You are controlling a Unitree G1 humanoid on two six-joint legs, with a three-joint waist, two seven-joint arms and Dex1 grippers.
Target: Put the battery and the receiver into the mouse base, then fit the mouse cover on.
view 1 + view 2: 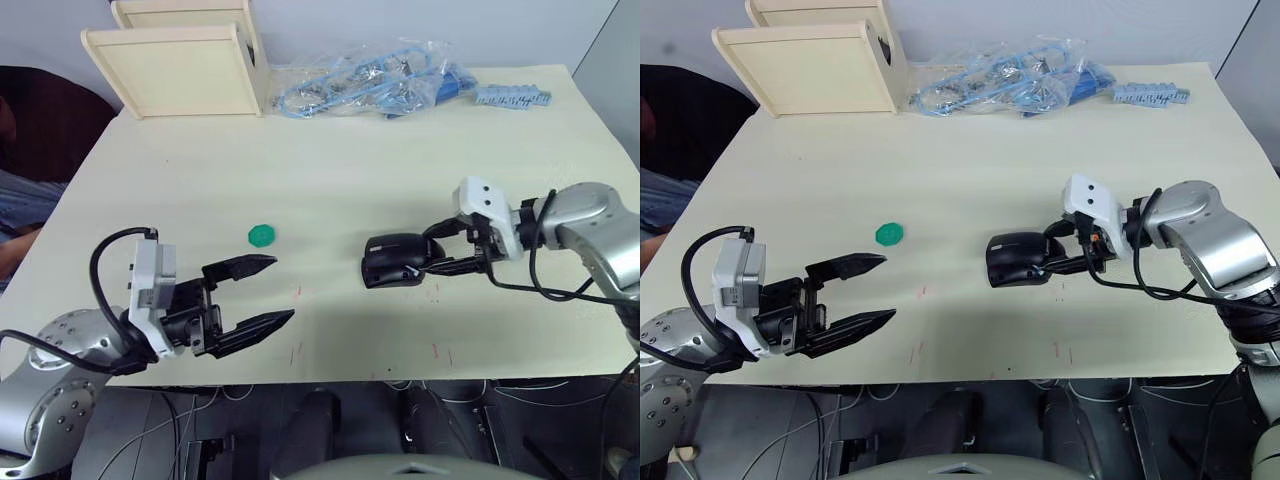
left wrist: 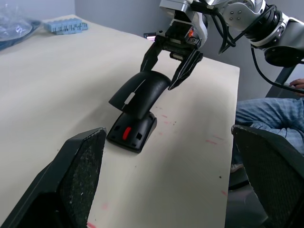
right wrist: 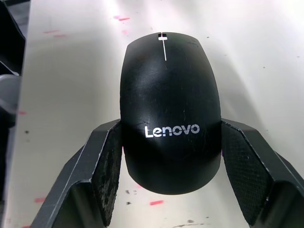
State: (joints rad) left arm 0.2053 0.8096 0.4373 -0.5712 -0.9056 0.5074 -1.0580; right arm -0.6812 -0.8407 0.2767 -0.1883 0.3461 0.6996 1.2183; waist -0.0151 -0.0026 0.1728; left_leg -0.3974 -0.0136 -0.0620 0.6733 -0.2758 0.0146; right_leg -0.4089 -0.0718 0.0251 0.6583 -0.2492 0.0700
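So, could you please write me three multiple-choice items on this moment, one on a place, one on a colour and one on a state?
1. Where does the mouse cover sit?
A. flat on the table by the wooden box
B. tilted over the mouse base, its front end raised
C. in the left gripper

2. What colour is the small round disc on the table?
A. green
B. red
C. yellow

3. How is the left gripper?
A. shut on the cover
B. shut on nothing
C. open and holding nothing

Answers:
1 B: the left wrist view shows a gap with a red part under the cover.
2 A: it shows green in both eye views.
3 C: its fingers stand apart over bare table.
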